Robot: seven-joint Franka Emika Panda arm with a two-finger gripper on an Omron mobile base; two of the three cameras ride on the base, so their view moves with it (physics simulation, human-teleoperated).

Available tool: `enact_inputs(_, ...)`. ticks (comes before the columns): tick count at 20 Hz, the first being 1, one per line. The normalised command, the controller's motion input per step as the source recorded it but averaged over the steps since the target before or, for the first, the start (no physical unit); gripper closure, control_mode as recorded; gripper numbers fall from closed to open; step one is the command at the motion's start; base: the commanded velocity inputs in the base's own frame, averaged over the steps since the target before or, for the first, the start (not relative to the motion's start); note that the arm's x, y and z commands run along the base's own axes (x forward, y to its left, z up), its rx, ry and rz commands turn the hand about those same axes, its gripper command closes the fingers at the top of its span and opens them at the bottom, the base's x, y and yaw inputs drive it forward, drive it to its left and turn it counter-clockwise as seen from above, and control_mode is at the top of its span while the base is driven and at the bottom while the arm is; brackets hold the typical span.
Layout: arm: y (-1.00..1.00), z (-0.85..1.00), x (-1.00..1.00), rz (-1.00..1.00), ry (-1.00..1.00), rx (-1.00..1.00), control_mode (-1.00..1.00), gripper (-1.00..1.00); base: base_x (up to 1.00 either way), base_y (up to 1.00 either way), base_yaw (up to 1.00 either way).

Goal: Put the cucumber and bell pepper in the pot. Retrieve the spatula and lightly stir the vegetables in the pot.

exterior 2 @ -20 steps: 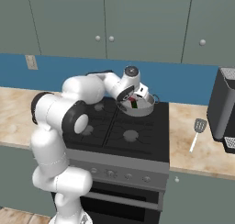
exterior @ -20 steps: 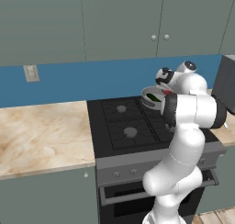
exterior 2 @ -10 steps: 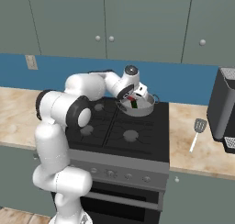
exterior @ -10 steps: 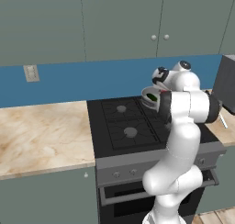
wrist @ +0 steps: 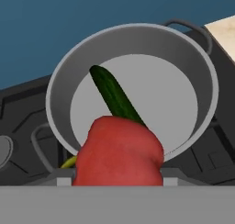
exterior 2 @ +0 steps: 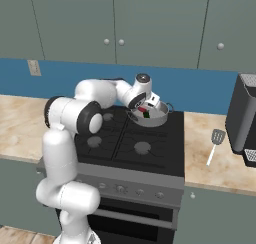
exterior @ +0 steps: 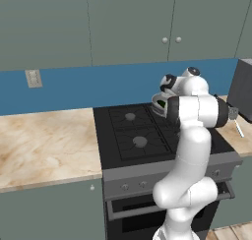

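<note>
The grey pot (wrist: 59,81) stands on the stove's back right burner, seen also in the right base view as the pot (exterior 2: 161,119) and in the left base view as the pot (exterior: 158,105). The dark green cucumber (wrist: 112,95) lies slanted on its bottom. My gripper (wrist: 118,175) is shut on the red bell pepper (wrist: 119,149), which hangs just above the pot's near rim. From the right base view the gripper (exterior 2: 142,109) hovers over the pot's left side. The pale spatula (exterior 2: 215,140) lies on the counter right of the stove.
The black stove (exterior 2: 125,143) has several burners. A dark appliance (exterior 2: 243,118) stands at the right end of the counter, just behind the spatula. A marble counter (exterior: 44,140) stretches left of the stove. The blue backsplash and the cabinets rise close behind the pot.
My hand has shifted slightly over the pot while the elbow swung. The bell pepper stays in the grip and the cucumber has not moved.
</note>
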Motion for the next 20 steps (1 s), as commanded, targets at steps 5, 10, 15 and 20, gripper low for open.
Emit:
enact_inputs(5,0.00,-0.05,0.08,0.00,0.00,0.00,-1.00,1.00,0.00,0.00,0.00)
enact_inputs(10,0.00,0.00,0.21,0.00,0.00,0.00,-1.00,1.00,0.00,0.00,0.00)
enact_inputs(15,0.00,0.00,0.25,0.00,0.00,0.00,-1.00,1.00,0.00,0.00,0.00)
enact_inputs(20,0.00,0.00,0.11,0.00,0.00,0.00,-1.00,1.00,0.00,0.00,0.00)
